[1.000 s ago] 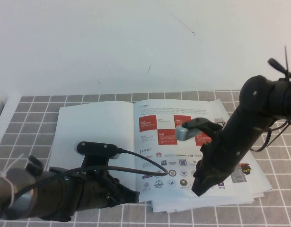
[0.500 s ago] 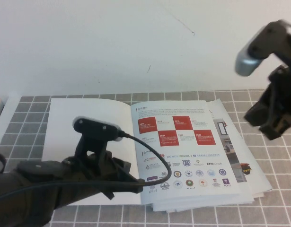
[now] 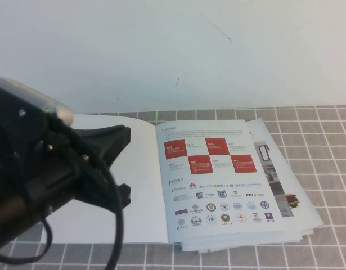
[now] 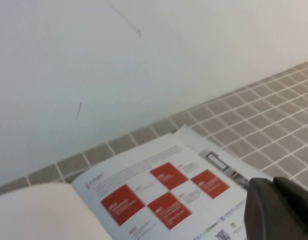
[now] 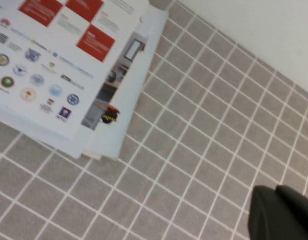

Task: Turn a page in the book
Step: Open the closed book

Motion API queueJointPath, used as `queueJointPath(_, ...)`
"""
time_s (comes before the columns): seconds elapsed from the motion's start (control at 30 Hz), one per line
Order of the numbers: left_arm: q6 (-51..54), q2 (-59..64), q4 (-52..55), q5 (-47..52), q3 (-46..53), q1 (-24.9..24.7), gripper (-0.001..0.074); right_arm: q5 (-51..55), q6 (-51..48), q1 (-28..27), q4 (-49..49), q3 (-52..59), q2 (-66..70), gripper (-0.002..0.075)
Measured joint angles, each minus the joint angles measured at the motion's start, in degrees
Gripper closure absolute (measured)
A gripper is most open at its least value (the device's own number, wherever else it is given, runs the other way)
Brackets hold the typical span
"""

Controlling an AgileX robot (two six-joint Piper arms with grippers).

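The left gripper (image 3: 113,163), fingers hidden, hung over the blank page (image 3: 140,169) left of the book (image 3: 215,180) spine, while the right gripper (image 5: 281,215), shut and empty, sat beyond its right edge, both well above the table.

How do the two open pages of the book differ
The left page is blank white; the right page carries red squares and logo rows. The left arm hides part of the left page; the right page is fully visible. Both lie flat.
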Motion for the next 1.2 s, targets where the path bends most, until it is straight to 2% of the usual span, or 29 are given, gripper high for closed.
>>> queueJointPath(0.1,-0.11,-4.05,1.08,4.38,0.22,0.0,0.0739,-0.32,5.12,0.0,-2.94,7.06,-6.15,0.0722)
queueJointPath(0.2,-3.93,-6.14,7.0,12.99,0.22,0.0,0.0739,-3.69,9.21,0.0,-3.21,15.54,-12.81,0.0724)
queueJointPath(0.33,-16.25,-6.84,25.38,26.5,0.22,0.0,0.0739,-10.42,11.28,0.0,-1.8,28.24,-22.05,0.0725)
queueJointPath(0.4,-23.7,-6.84,36.32,29.71,0.22,0.0,0.0739,-13.03,11.64,0.0,-0.24,33.2,-25.74,0.0725)
queueJointPath(0.6,-52.52,-6.84,73.17,31.87,0.26,-0.12,0.0739,-17.02,12.27,0.0,4.87,43.1,-35.25,0.0726)
queueJointPath(0.63,-54.57,-6.84,76.44,31.96,0.26,-0.12,0.0739,-17.15,12.64,0.0,5.39,44.24,-36.27,0.0726)
queueJointPath(0.77,-73.42,-7.36,93.73,31.24,0.35,-0.12,0.0739,-17.68,13.22,0.0,7.31,45.05,-37.77,0.0726)
queueJointPath(0.9,-80.88,-10.11,100.17,28.12,0.35,-0.12,0.0739,-18.24,13.33,0.0,8.02,45.05,-37.77,0.0726)
queueJointPath(1.2,-83.92,-22.31,102.22,21.16,6.12,-0.12,0.0739,-18.37,13.33,0.0,8.11,45.05,-37.77,0.0727)
